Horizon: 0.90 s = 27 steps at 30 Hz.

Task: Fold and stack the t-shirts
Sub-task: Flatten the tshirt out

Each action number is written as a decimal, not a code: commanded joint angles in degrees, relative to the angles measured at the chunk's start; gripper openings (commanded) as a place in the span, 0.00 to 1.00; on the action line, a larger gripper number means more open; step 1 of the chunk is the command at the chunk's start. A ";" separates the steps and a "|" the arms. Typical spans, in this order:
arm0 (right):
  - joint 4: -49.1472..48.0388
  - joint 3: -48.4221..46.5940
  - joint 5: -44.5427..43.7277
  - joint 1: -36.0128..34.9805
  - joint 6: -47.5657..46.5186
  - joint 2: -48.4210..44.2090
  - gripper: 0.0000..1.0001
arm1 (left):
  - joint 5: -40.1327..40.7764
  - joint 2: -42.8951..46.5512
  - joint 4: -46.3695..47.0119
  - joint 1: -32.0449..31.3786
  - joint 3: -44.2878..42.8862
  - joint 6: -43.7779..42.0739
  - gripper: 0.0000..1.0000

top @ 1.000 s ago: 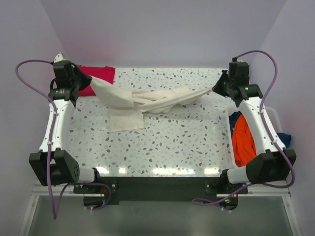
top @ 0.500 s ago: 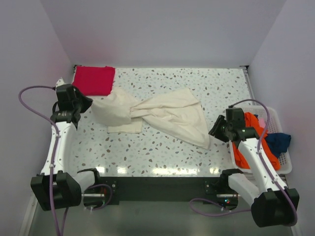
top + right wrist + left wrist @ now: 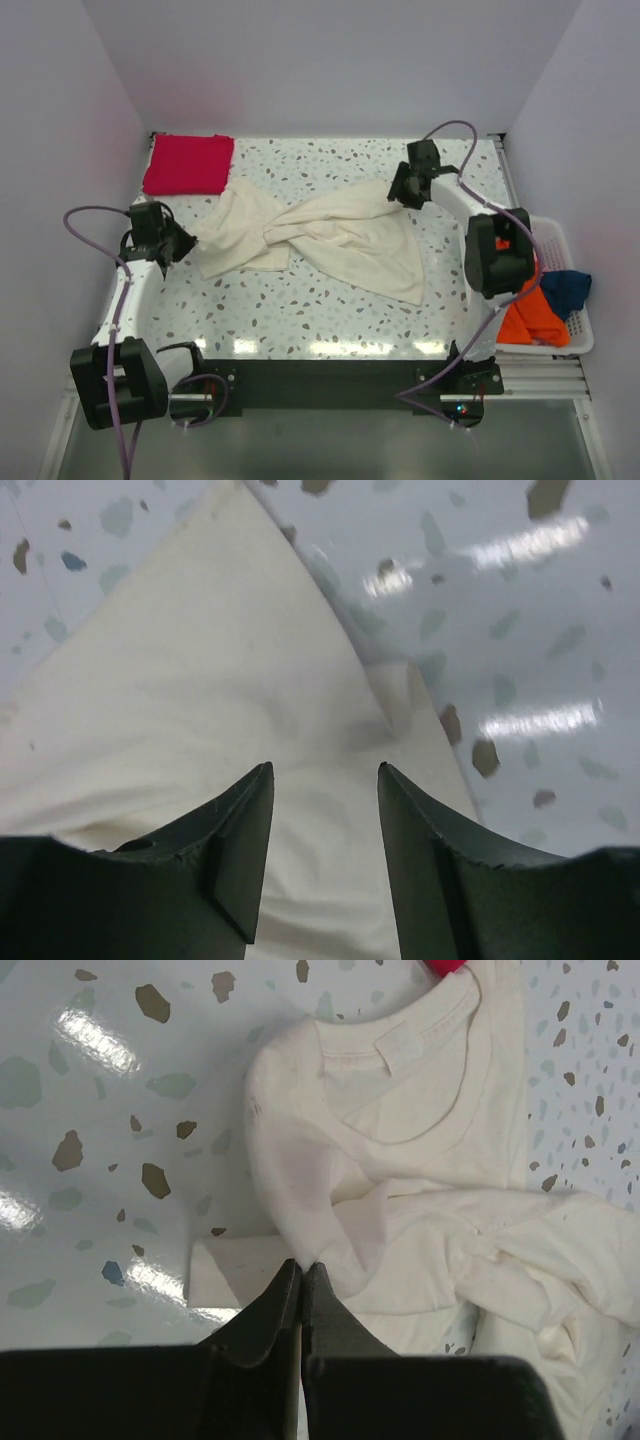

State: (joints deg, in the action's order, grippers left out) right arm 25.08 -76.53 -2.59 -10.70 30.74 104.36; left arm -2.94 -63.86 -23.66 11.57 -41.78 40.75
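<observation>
**Cream t-shirt lies twisted on the worktop, held at one end**

The cream t-shirt (image 3: 330, 235) lies in the middle of the worktop (image 3: 330, 300). It is not flat. It is twisted in the middle and full of folds. One part spreads out to the left and a bigger part spreads out to the right and toward the near edge. In the left wrist view its collar (image 3: 400, 1100) faces up, with a small label (image 3: 400, 1042) inside it.

The left tool (image 3: 185, 243) is at the left end of the cream t-shirt. Its two fingers are pressed tight together and the edge of the cloth is pinched between them. The right tool (image 3: 395, 192) is at the far right corner of the same shirt. Its fingers (image 3: 235, 840) are spread apart with a wide gap. They hang over the cloth and hold nothing.

The red t-shirt (image 3: 188, 163) is folded into a neat block. It sits in the far left corner of the worktop, just beside the cream one.

A white basket (image 3: 578, 340) stands off the right side of the worktop. The orange t-shirt (image 3: 530, 318) and the blue t-shirt (image 3: 565, 290) are bunched up in it.
</observation>
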 commanded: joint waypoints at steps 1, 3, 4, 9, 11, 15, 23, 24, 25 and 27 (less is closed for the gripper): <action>-1.36 -14.20 -4.09 -1.60 -3.32 10.82 0.49 | -3.12 0.40 3.79 0.47 0.03 -1.90 0.00; -1.17 -18.28 -4.96 -1.69 -3.76 15.16 0.49 | -3.47 0.40 3.97 0.47 0.03 -2.08 0.00; -1.00 -21.87 -5.23 -1.78 -3.85 18.66 0.49 | -3.82 0.40 3.97 0.38 0.12 -2.25 0.00; -2.23 -28.75 -5.58 -2.31 -4.28 25.19 0.49 | -4.53 0.31 4.06 0.38 0.12 -2.61 0.00; -3.19 -30.34 -6.98 -2.92 -4.64 26.68 0.49 | -4.79 0.40 3.97 0.47 -0.23 -2.78 0.00; -4.33 -31.75 -9.71 -3.98 -5.43 28.09 0.49 | -5.06 0.57 3.71 0.47 -0.67 -2.96 0.00; -6.98 -31.31 -12.71 -4.15 -5.52 29.06 0.49 | -6.11 0.66 4.06 0.47 -0.32 -3.05 0.00; -6.80 -32.18 -12.53 -4.24 -5.52 29.50 0.49 | -6.20 0.66 4.32 0.38 -0.23 -3.05 0.00; -6.54 -32.71 -12.53 -4.42 -5.52 30.46 0.49 | -6.46 0.49 4.41 0.47 -0.06 -2.96 0.00; -5.83 -34.11 -12.62 -4.68 -5.60 31.34 0.49 | -6.64 0.40 4.41 0.47 0.03 -2.96 0.00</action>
State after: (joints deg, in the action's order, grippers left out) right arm 21.04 -107.31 -13.02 -15.00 25.85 133.97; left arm -7.88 -63.86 -21.91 11.62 -41.65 39.18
